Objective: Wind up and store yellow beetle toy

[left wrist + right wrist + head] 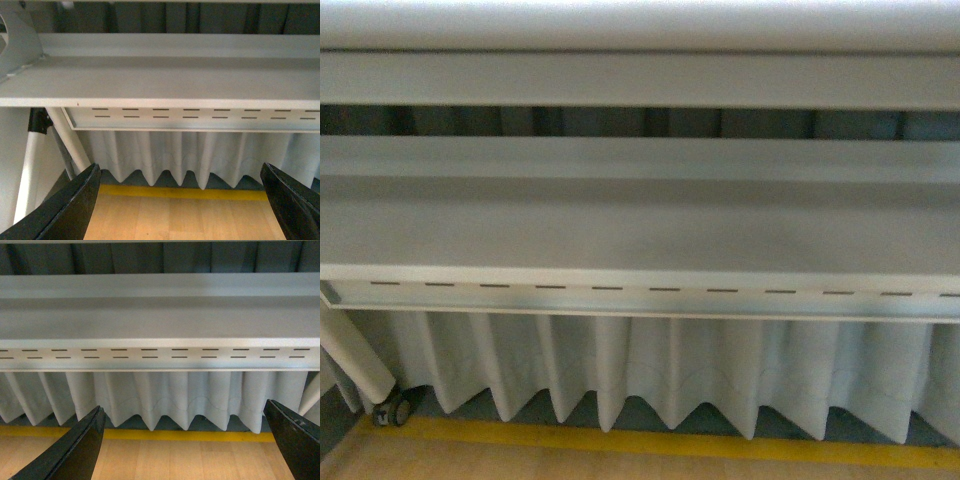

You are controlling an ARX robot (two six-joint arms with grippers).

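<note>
The yellow beetle toy is out of view in all three views. In the left wrist view my left gripper [182,200] is open, its two black fingers [70,210] wide apart with only wooden floor between them. The right wrist view shows my right gripper [185,442] open as well, with bare wooden floor between its black fingers [75,452]. Neither arm appears in the front view.
A white table [640,225] with a slotted metal rail [650,292] fills the front view, a pleated white skirt [650,365] hanging below it. A yellow floor line [650,442] runs under the skirt. A white leg with a caster [395,408] stands at the left.
</note>
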